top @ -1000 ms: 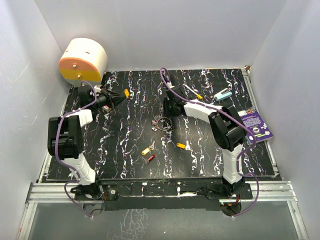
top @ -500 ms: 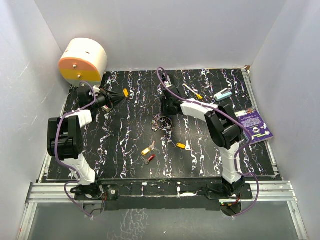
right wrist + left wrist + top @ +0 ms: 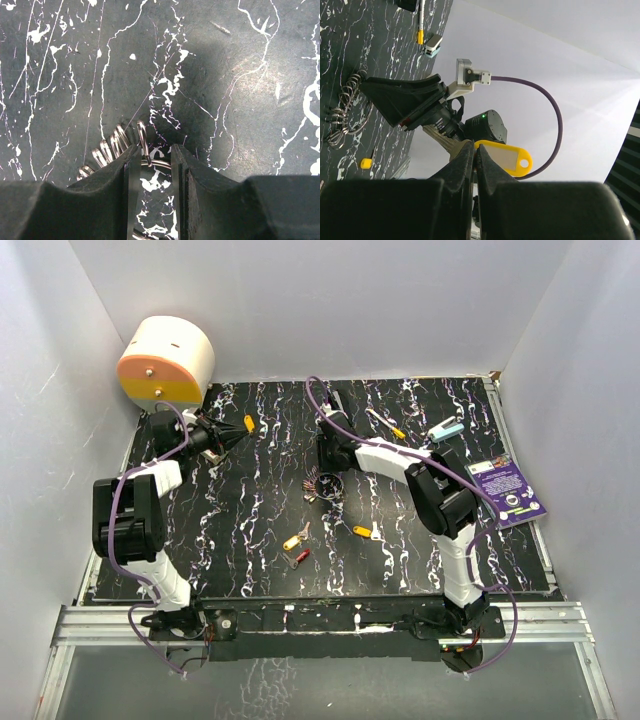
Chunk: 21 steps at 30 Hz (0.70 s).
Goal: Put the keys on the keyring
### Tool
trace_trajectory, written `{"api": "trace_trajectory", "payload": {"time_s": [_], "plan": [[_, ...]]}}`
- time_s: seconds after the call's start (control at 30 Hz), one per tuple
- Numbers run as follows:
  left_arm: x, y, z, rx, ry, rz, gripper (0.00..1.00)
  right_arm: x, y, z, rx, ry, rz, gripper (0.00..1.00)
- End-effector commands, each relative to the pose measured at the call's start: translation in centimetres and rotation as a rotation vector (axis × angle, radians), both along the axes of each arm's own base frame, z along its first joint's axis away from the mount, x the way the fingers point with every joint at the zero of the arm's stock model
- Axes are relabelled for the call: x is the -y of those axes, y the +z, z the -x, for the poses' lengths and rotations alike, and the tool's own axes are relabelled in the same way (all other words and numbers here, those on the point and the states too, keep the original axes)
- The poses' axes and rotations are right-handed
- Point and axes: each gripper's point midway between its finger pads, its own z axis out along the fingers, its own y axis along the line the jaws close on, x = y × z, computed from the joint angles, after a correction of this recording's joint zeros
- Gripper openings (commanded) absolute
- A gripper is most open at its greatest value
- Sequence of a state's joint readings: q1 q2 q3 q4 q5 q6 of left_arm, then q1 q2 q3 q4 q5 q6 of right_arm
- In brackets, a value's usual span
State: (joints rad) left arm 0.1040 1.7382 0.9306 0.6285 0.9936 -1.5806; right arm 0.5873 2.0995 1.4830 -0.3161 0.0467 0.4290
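My left gripper (image 3: 474, 146) is shut on a yellow-headed key (image 3: 504, 158), whose silver blade sticks out to the left. In the top view this gripper (image 3: 238, 431) holds the key (image 3: 249, 424) up at the back left. My right gripper (image 3: 153, 152) is down on the mat, its jaws part open across the thin silver keyring (image 3: 159, 163). A fan of plain silver keys (image 3: 111, 146) spreads to its left. From above, the keyring (image 3: 325, 486) lies mid-mat under the right gripper (image 3: 323, 469). A yellow key (image 3: 291, 541), a red key (image 3: 302, 555) and another yellow key (image 3: 362, 531) lie nearer the front.
A yellow-handled white stick (image 3: 385, 423) and a teal object (image 3: 447, 430) lie at the back right of the mat. A purple card (image 3: 510, 491) sits at the right edge. A cream and orange drum (image 3: 165, 360) stands at the back left. White walls enclose the mat.
The right gripper has shifted a little to the left over the keyring, and the bunch has stayed where it was. The left gripper has risen slightly with its yellow key.
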Motion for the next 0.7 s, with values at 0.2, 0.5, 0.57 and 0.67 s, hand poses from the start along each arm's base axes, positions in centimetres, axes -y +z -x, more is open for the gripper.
{"api": "trace_trajectory", "payload": {"time_s": [0.2,0.5,0.57,0.67], "plan": [[-0.5,2.2,0.5,0.066,0.013,-0.006,0.00,-0.9,1.2,-0.5,0.038,0.014,0.015,0.36],[-0.8,1.8,0.4,0.053,0.027,-0.015,0.00,-2.0,-0.6,0.9,0.010,0.118,0.080,0.17],[-0.8,1.7,0.4,0.048,0.029,-0.017,0.00,-1.7,-1.0,1.1,-0.001,0.121,0.097,0.14],[-0.9,1.7,0.4,0.042,0.032,-0.017,0.00,-1.4,-1.4,1.4,-0.009,0.118,0.111,0.13]]}}
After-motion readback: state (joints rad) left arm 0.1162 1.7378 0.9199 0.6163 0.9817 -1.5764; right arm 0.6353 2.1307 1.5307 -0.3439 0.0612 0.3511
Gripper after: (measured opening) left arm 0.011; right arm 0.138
